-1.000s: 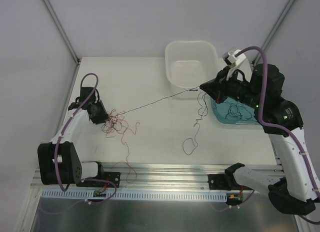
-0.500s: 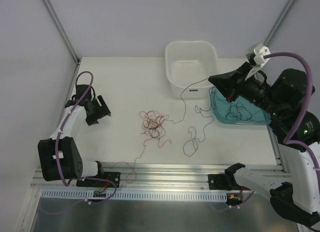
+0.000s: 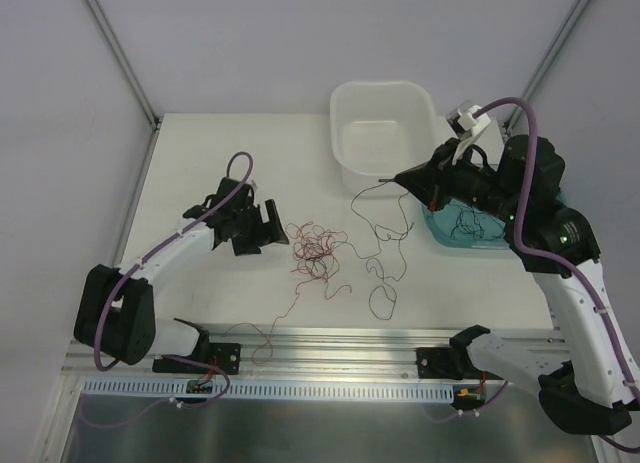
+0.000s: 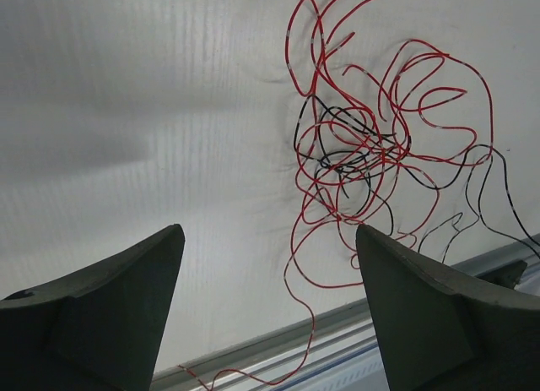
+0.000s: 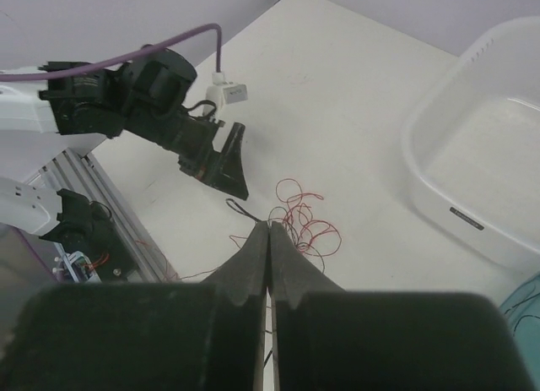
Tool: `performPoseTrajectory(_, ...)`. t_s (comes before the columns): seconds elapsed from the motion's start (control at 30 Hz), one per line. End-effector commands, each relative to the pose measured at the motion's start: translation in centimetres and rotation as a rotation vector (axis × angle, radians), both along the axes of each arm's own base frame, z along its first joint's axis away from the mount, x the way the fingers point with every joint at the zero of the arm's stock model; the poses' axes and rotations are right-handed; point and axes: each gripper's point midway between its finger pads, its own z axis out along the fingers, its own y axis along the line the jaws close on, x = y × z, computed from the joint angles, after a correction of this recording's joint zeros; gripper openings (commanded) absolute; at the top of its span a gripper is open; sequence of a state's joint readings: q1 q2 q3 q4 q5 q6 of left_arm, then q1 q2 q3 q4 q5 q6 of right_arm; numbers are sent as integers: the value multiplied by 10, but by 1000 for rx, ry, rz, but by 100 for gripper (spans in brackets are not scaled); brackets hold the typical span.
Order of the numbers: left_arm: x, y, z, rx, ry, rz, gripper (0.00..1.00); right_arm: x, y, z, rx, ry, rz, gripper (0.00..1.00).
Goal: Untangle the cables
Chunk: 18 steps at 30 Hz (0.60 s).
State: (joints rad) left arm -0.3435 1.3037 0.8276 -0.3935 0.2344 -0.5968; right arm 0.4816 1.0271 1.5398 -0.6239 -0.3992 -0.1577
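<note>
white matte table (image 3: 230,153) is seen as the biggest flat surface, w/ faint fine ribbing in the left wrist view. a ridged aluminium rail (image 3: 330,335) is set along its near edge. a white smooth plastic tub (image 3: 337,133), rounded-rectangular w/ a thick rolled rim, is placed at the far centre-right. just beside its near right corner a teal shallow tray (image 3: 432,223) is partly hidden under the right arm; curly black wire is seen inside it. the cables are laid out on the table mid-front, btwn the two arms. the red tangle (image 4: 363,146) is a loose nest of hair-thin glossy red loops w/ a few black ones threaded thru its middle, and one red tail is trailed toward the rail. the black strand (image 3: 380,233) is spread in open curls to the right of the tangle, ending in a small loop nearer the rail. the left gripper (image 4: 267,230), w/ dark matte wedge-shaped fingers, is held w/ fingers wide apart just left of the red tangle; nothing is gripped, and contact w/ the wire can't be told. the right gripper (image 5: 268,230) is held above the table near the tub corner, fingers pressed flat together, w/ the black strand's upper end apparently pinched at the tips.
</note>
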Motion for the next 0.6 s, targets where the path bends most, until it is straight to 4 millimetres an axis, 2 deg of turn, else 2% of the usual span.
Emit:
performPoseTrajectory(0.0, 19, -25, -7, -34, 5, -5, 83, -15, -1, 13, 56, -26, 29, 0)
performPoseTrajectory(0.03, 23, -35, -2, -44, -6, -26, 82, -15, 0, 6, 52, -9, 27, 1)
performPoseTrajectory(0.1, 29, -46, -8, -46, 12, -35, 81, -17, -1, 1, 54, 8, 25, 1)
performPoseTrajectory(0.13, 36, -53, -2, -54, -3, -38, 81, -20, -2, 0, 58, 9, 26, 1)
performPoseTrajectory(0.17, 36, -61, -8, -51, 20, -46, 81, -20, -2, -8, 52, 26, 24, 1)
performPoseTrajectory(0.27, 44, -78, -9, -45, 24, -41, 82, -25, -4, -13, 55, 39, 23, 0)
performPoseTrajectory(0.3, 45, -78, -19, -25, 46, -26, 82, -26, -4, -16, 54, 49, 22, 1)
performPoseTrajectory(0.43, 52, -81, -36, 37, 58, 14, 81, -31, -5, -22, 59, 66, 29, 1)
performPoseTrajectory(0.57, 52, -75, -57, 122, 72, 52, 74, -37, -5, -28, 65, 80, 36, 1)
